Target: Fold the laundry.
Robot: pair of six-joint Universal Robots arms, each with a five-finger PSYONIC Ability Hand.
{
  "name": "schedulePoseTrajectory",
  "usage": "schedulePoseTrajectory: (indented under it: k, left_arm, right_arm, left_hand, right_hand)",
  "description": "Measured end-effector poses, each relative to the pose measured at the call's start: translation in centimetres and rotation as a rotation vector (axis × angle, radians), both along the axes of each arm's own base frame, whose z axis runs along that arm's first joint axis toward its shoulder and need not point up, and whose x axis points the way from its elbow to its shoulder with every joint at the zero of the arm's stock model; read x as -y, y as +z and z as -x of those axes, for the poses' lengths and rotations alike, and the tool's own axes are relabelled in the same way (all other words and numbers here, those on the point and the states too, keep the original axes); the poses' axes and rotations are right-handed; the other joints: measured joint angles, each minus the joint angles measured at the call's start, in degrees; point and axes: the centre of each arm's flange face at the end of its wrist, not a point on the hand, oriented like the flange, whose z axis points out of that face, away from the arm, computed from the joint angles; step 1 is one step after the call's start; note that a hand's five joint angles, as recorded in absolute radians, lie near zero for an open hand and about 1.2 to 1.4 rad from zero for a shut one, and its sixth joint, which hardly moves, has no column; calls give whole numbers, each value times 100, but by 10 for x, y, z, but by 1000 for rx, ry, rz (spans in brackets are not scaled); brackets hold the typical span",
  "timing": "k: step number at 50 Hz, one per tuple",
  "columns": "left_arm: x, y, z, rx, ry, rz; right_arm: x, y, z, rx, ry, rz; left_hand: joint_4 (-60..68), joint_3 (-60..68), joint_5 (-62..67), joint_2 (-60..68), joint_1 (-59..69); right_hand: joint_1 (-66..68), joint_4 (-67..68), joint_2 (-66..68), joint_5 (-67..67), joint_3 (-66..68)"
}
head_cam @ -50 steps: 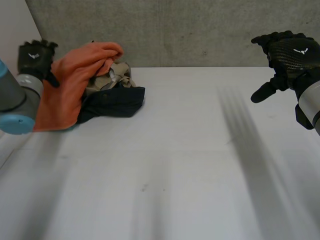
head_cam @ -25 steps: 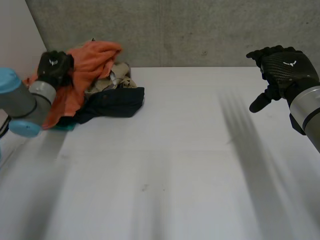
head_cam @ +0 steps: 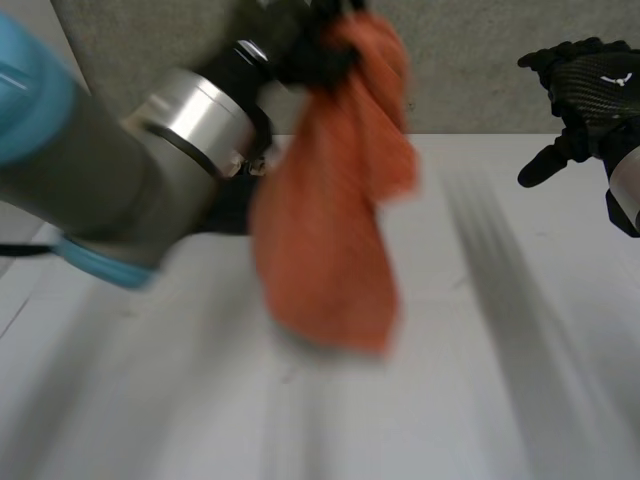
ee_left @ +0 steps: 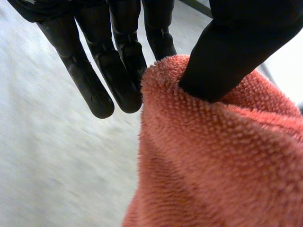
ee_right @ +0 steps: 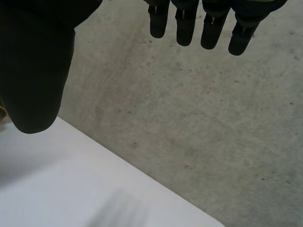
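Observation:
An orange towel [head_cam: 340, 210] hangs in the air over the middle of the white table [head_cam: 440, 400], its lower end just above the surface. My left hand [head_cam: 312, 48] holds it by its top edge, high up near the back wall. In the left wrist view the thumb [ee_left: 236, 42] pinches the towel [ee_left: 213, 156] against the fingers [ee_left: 94, 80]. My right hand [head_cam: 590, 95] hovers at the right, fingers spread and holding nothing. In the right wrist view its fingers [ee_right: 189, 23] are straight and well apart from the thumb [ee_right: 33, 71].
My left arm [head_cam: 120, 170] crosses the left half of the head view and hides most of the laundry pile; a bit of dark cloth [head_cam: 232, 212] shows beside it. A concrete wall [ee_right: 199, 104] stands behind the table.
My left hand has closed on the orange towel, pulled it off the pile at the back left, and swung it up and rightward over the table's middle. The right hand has barely moved.

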Motion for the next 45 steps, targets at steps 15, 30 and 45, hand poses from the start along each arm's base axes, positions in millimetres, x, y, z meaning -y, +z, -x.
schedulePoseTrajectory:
  k: [15, 30, 45]
  left_arm:
    - [-37, -116, 62, 257, -79, -89]
    - [51, -58, -30, 252, 246, 40]
    - [171, -205, -60, 692, 409, 197]
  right_arm:
    - [12, -2, 14, -28, -46, -6]
    - [2, -56, -10, -225, 61, -172]
    - [-28, -117, -48, -335, 221, -322]
  left_hand:
    - [-5278, -5159, -5048, -5208, -5025]
    - [-5684, -5561, -5352, -5611, -5097]
    - [-5684, -5561, -5352, -5611, -5097]
  right_hand:
    - [0, 0, 0, 0, 0]
    - [0, 0, 0, 0, 0]
    - [0, 0, 0, 0, 0]
